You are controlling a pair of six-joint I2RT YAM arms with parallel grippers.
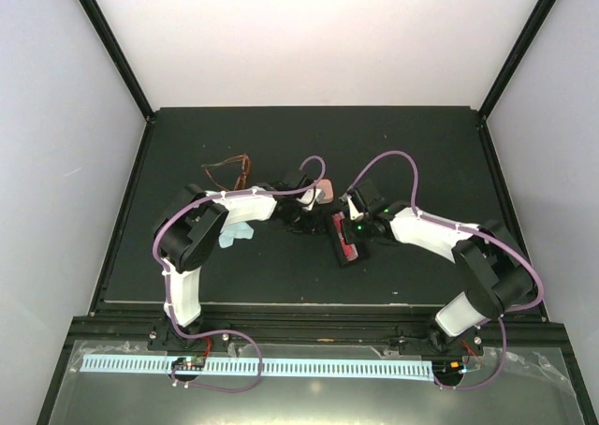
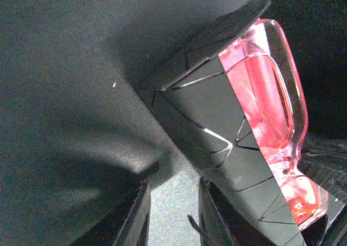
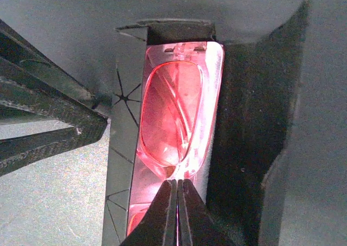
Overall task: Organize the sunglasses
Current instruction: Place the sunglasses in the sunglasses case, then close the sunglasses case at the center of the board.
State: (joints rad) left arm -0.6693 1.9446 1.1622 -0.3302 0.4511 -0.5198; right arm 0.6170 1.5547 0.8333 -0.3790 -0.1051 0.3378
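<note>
The red-pink sunglasses [image 3: 173, 110] lie folded inside an open black case [image 3: 122, 148] at the table's middle [image 1: 347, 242]. My right gripper [image 3: 177, 183] is shut, with its tips on the bridge of this pair and a thin red sliver showing between the fingers. My left gripper [image 2: 173, 213] is open and empty, low over the table just left of the case [image 2: 217, 127]; the red-pink pair [image 2: 265, 94] shows in it. The brownish-amber sunglasses [image 1: 230, 172] lie unfolded at the back left, apart from both grippers.
A pink case [image 1: 326, 194] lies just behind the grippers. A light blue cloth [image 1: 234, 234] lies partly under the left arm. The left fingers [image 3: 54, 121] are close to the black case's left wall. The dark mat [image 1: 421, 144] covers the table.
</note>
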